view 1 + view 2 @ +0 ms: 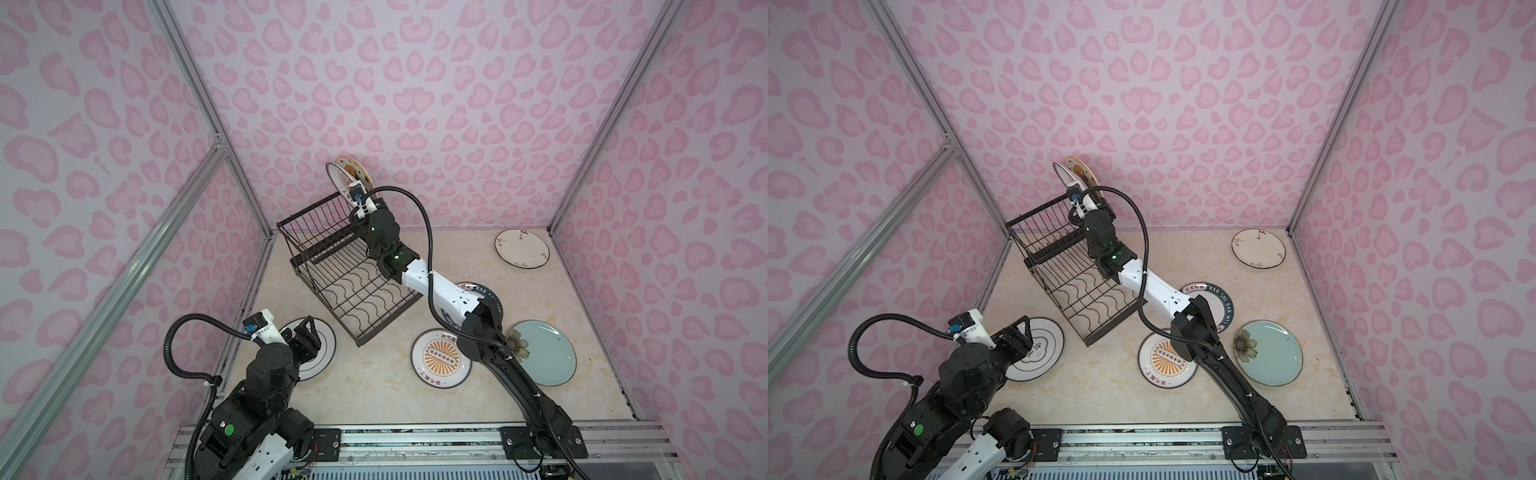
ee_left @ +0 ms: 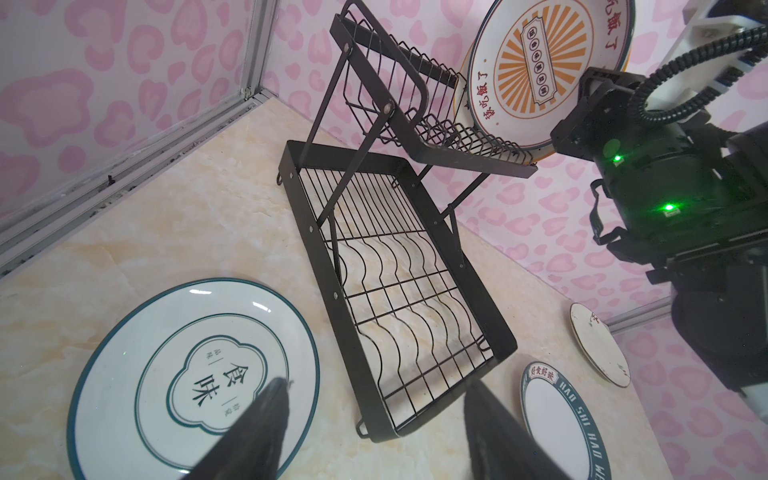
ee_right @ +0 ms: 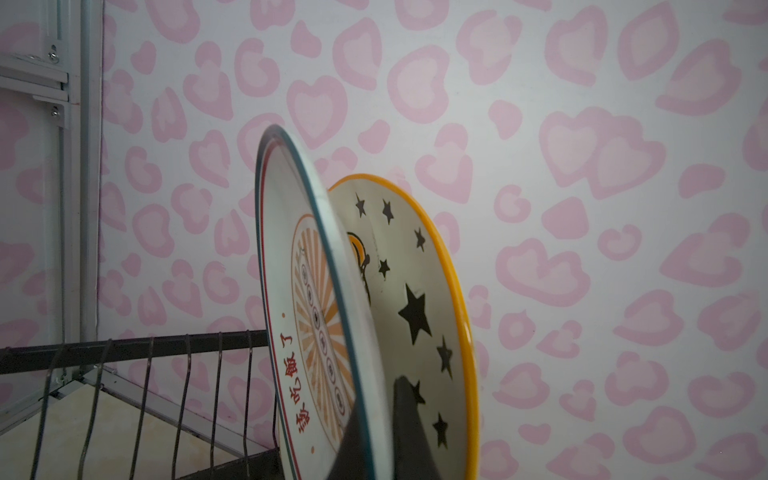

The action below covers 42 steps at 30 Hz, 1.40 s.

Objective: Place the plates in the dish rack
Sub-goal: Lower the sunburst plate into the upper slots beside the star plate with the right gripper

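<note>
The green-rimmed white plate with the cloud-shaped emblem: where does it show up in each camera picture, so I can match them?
In a top view: green-rimmed plate low on the left, partly hidden.
In a top view: green-rimmed plate low on the left, more of it showing.
Left wrist: green-rimmed plate large in the foreground beside the dish rack.
Right wrist: not in it.
Shared landmark: the dish rack, in all four.

Soft, dim light; the sunburst plate (image 3: 291,270) blurs close up.
</note>
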### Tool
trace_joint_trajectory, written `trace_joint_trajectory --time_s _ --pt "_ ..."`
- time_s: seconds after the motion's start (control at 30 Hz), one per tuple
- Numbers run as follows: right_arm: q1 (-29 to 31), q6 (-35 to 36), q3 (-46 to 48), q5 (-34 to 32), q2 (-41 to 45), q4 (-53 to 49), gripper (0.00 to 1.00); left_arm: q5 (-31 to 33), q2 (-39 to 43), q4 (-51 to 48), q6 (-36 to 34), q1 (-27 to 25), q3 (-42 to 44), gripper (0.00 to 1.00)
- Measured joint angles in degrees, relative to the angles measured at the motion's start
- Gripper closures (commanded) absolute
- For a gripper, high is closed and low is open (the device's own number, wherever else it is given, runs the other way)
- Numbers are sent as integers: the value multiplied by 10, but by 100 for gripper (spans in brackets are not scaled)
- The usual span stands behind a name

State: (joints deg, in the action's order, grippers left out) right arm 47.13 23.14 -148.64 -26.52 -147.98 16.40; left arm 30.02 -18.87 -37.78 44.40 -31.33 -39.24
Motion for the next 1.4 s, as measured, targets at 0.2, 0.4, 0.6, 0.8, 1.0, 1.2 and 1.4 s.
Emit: trace_joint_trajectory --time_s 0.2,0.4,0.6,0.8,1.0,1.2,1.4 --pt "2 4 0 -2 -7 0 100 1 1 0 0 0 0 31" --pt "2 5 0 -4 -14 0 100 2 -1 0 -1 0 0 31" --pt "2 4 0 -4 -15 -1 100 2 -9 0 -5 0 -1 31" --pt "1 3 0 -4 -15 -5 92 2 -11 0 -5 0 -1 31" --pt "1 -5 -1 -5 -15 -9 82 2 -11 0 -5 0 -1 31" --pt "0 -13 -1 -5 -15 -9 74 2 -11 0 -5 0 -1 31" --pt "0 -17 1 -9 -9 -13 65 2 -10 0 -5 0 -1 31"
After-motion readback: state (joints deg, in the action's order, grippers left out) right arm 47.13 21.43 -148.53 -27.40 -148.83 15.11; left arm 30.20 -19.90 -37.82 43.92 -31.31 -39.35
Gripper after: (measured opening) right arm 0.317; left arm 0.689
